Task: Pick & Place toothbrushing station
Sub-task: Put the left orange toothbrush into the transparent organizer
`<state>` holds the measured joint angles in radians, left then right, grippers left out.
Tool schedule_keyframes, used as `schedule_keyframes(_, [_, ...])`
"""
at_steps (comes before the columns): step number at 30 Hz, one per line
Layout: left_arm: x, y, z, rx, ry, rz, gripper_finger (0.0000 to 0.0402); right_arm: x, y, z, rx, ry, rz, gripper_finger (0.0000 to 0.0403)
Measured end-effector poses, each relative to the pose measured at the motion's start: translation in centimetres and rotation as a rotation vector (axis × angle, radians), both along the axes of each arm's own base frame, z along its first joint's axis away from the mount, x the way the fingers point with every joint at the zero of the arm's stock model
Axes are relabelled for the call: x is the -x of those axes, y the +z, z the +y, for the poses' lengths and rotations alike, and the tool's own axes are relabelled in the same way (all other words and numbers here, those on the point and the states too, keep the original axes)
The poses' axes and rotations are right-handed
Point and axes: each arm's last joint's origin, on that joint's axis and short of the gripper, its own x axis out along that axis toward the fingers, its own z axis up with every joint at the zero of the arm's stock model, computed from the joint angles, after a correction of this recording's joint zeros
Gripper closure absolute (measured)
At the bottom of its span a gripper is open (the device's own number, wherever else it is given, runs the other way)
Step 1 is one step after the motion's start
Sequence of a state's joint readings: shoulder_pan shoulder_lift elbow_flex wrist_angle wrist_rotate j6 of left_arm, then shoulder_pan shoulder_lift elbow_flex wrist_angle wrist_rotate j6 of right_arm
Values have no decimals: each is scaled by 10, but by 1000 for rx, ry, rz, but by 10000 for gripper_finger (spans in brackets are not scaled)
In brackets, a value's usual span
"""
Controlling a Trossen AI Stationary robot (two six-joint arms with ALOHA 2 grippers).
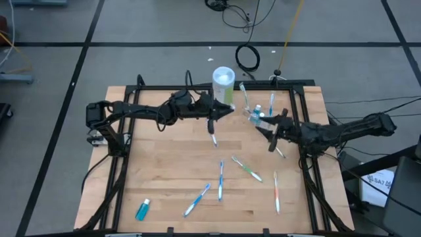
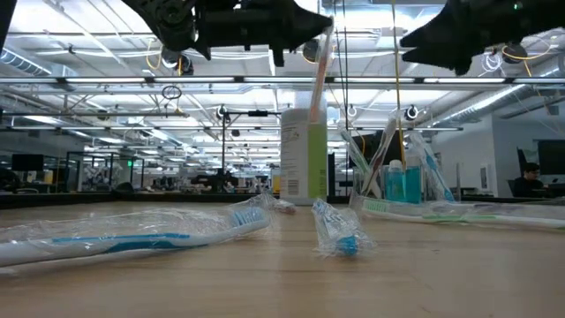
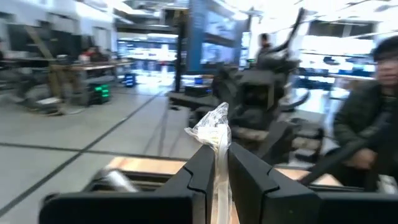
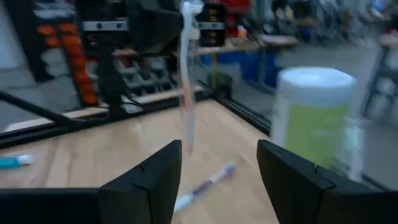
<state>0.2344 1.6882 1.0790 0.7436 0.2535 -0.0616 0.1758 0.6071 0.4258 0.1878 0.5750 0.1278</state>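
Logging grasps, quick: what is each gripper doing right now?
Left gripper: shut on a wrapped toothbrush, lifted above the table.
Right gripper: open, holding nothing.

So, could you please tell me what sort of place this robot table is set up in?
Most likely a large open robotics lab or industrial workspace: the wooden table stands on a grey concrete floor, the ceiling has long light strips and exposed pipes, and a person is nearby.

The surface (image 1: 164,178) is pale striped wood framed in black. Near the white-lidded, green-labelled canister (image 1: 223,84), a clear cup (image 1: 256,116) holds teal-blue tubes. Farther from the canister lie blue, green and orange toothbrushes (image 1: 220,179) and a teal tube (image 1: 143,209).
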Motion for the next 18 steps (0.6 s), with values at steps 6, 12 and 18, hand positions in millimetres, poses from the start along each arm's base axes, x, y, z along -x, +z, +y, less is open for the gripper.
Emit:
schedule_keyframes(6, [-1, 5, -13, -29, -108, -52, 360, 1, -43, -4, 112, -15, -202, 202])
schedule_keyframes(12, [-2, 7, -22, -44, -137, -68, 360, -2, -50, -11, 136, 121, -350, 202])
schedule_keyframes(18, [-3, 6, -25, -39, -146, -67, 360, -38, -27, -18, 206, 141, -266, 202])
